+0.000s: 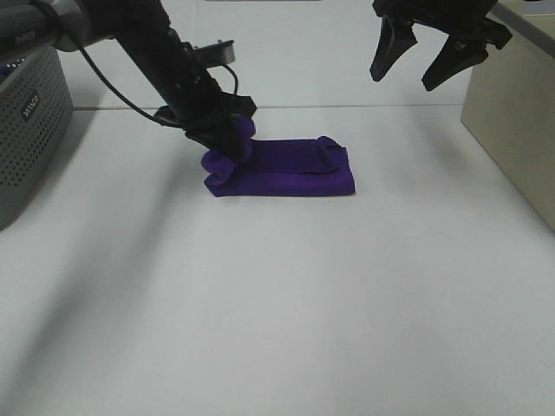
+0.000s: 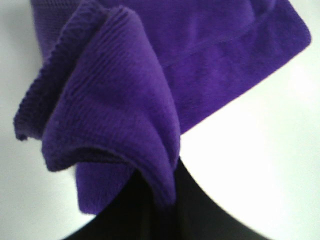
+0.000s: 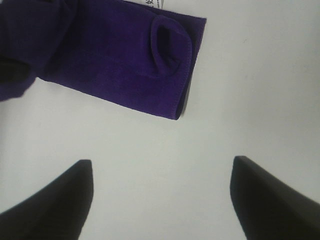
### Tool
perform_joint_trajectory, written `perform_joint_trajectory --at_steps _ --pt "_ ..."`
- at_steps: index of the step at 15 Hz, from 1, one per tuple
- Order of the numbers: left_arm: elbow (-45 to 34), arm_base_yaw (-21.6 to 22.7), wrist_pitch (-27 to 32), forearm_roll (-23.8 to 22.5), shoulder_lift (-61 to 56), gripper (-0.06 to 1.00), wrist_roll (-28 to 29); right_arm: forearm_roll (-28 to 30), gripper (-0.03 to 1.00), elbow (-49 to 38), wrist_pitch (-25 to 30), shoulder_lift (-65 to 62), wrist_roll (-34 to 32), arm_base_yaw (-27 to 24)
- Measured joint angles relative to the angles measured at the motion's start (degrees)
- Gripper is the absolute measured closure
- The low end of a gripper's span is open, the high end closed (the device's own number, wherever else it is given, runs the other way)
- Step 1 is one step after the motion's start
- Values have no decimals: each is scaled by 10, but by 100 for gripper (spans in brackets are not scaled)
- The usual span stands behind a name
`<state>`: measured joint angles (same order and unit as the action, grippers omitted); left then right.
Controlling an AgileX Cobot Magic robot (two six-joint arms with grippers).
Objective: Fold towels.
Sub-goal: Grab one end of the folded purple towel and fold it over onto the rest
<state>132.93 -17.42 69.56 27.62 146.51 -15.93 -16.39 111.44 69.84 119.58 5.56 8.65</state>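
- While the left black gripper (image 1: 224, 140) pinched one end of the deep purple soft cloth towel (image 1: 290, 169), that end was lifted in a bunch off the flat white table (image 1: 277, 303).
- The towel lay near the back middle of the table, between a grey plastic basket with holes (image 1: 30, 130) and a tan box (image 1: 512, 121), well apart from both.
- The right black gripper (image 1: 404, 78) hung up high with its two fingers spread wide and nothing in them.
- I think the job was more than half done: the towel was already folded into a long thin shape, and one more fold, end over end, looked left to do.
- Its long side ran left to right across the table in the high view, and the lifted end pointed left.
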Motion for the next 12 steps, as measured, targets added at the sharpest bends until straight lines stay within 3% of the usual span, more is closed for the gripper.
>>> perform_joint_trajectory --at_steps 4,7,12 --pt "0 -42 -38 39 11 90 11 -11 22 0 0 -24 0 0" --pt "0 -49 -77 84 12 90 34 -14 22 0 1 -28 0 0" --pt "0 -62 -126 112 12 90 47 -17 22 0 1 -28 0 0"
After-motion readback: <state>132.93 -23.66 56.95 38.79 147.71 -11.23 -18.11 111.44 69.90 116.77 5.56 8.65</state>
